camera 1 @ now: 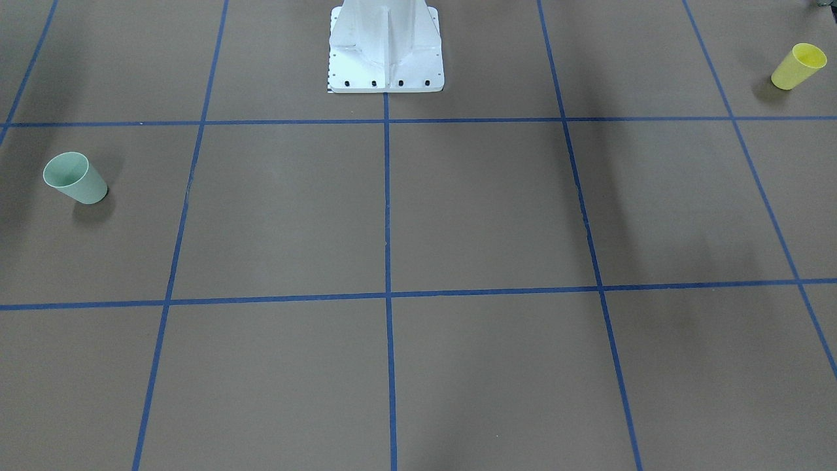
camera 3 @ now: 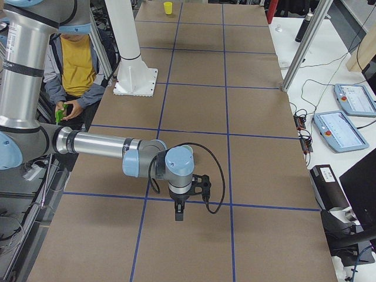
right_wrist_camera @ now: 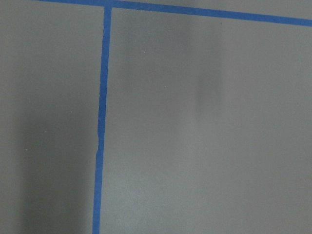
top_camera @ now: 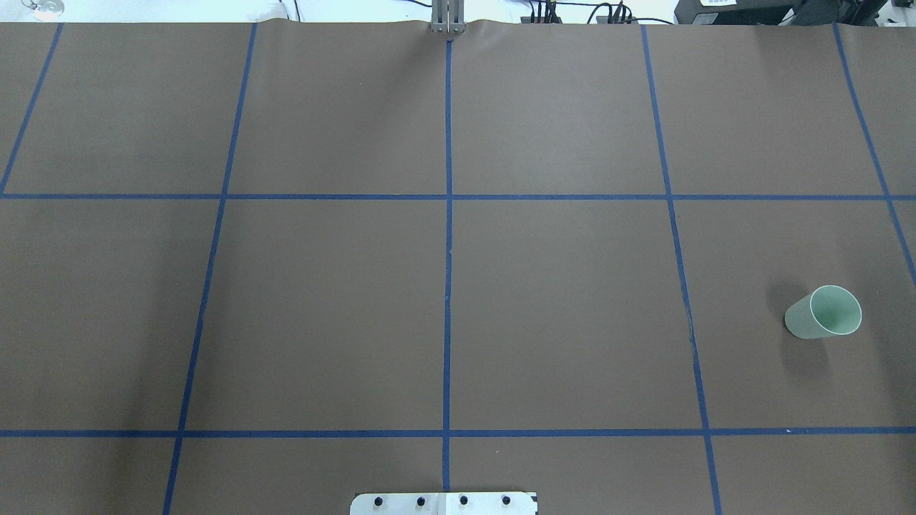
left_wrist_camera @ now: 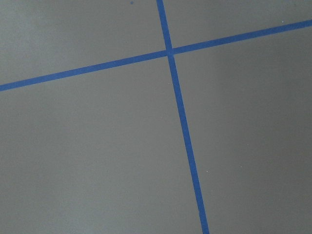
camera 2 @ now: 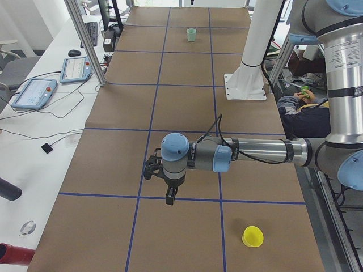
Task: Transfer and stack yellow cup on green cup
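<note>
Left gripper: we are seeing the left gripper (camera 2: 169, 199) hanging fingers-down from the left arm (camera 2: 255, 152), which is reaching out level over the table. It is showing only from the side, so we cannot tell how far its jaws are parted. It is holding nothing that we can make out.
Right gripper: the right gripper (camera 3: 178, 215) is pointing down from the right arm (camera 3: 100, 144) above a blue line. We cannot tell its jaw width either.
Table: the table (top_camera: 322, 322) is lying under a brown cover, and blue tape lines (top_camera: 448, 214) are dividing it into squares.
Base: a white base (camera 1: 386, 59) is standing at the robot's edge, on the centre line.
Operator: an operator (camera 3: 76, 70) in a yellow shirt is sitting beside the base.
Green cup: the green cup (top_camera: 823, 312) is standing rim up at the robot's right end, in the middle row.
Yellow cup: the yellow cup (camera 1: 798, 65) is standing rim up at the robot's left end, in the row nearest the robot, near the left gripper but apart from it, and well apart from the green cup.
</note>
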